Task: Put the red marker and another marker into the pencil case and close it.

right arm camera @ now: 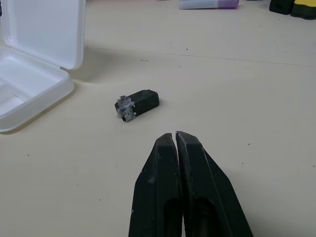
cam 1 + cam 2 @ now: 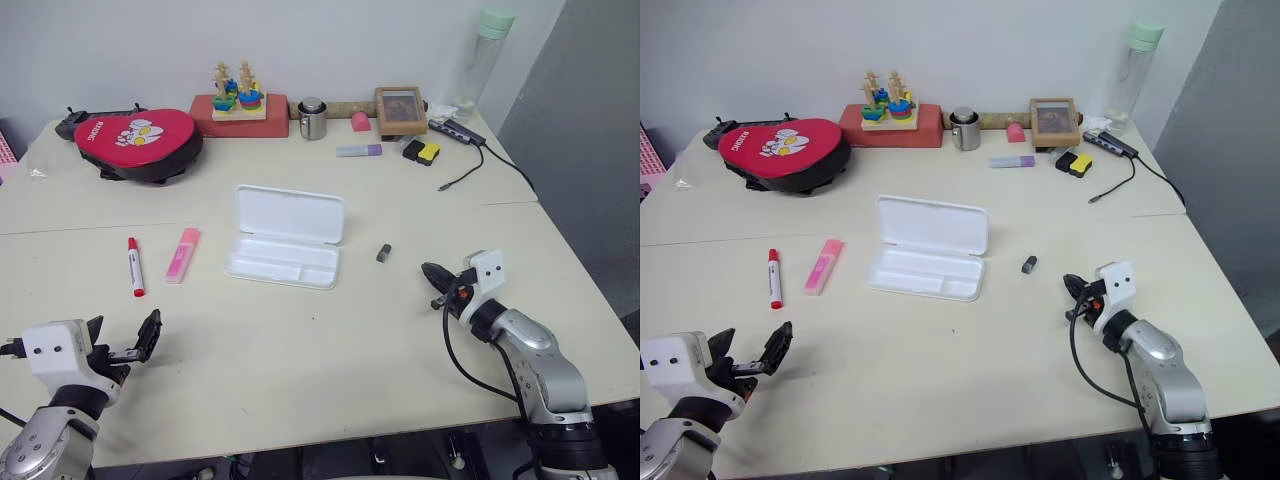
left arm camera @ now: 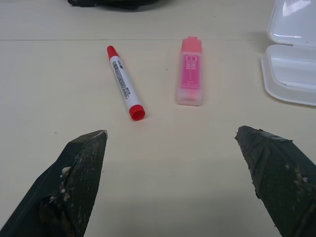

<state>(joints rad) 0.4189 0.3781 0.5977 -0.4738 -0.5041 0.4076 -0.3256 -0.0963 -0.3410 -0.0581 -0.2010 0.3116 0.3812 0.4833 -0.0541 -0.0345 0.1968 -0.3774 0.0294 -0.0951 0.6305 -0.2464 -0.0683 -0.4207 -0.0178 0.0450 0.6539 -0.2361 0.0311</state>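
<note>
The left gripper [image 2: 122,341] is hovering low over the table [image 2: 330,370] with its jaws spread wide and nothing between them, pointing toward the red marker [image 2: 133,266], which is lying flat just ahead of it and well apart from the fingers. Just beside that marker, the pink highlighter [image 2: 183,254] is lying between it and the pencil case [image 2: 288,238], which is sitting open near the middle of the table with its lid standing up and its tray bare. The right gripper [image 2: 437,280] is waiting on the far side of the case with its jaws pressed together, holding nothing, near a small black clip [image 2: 384,253]. The risk, as I judge it, is in the pickup — the slim round barrel is lying lengthwise to the approach, so closing fingers may be rolling it aside or nudging the highlighter. A careless drop could also be knocking the light case or tipping its lid shut early.
</note>
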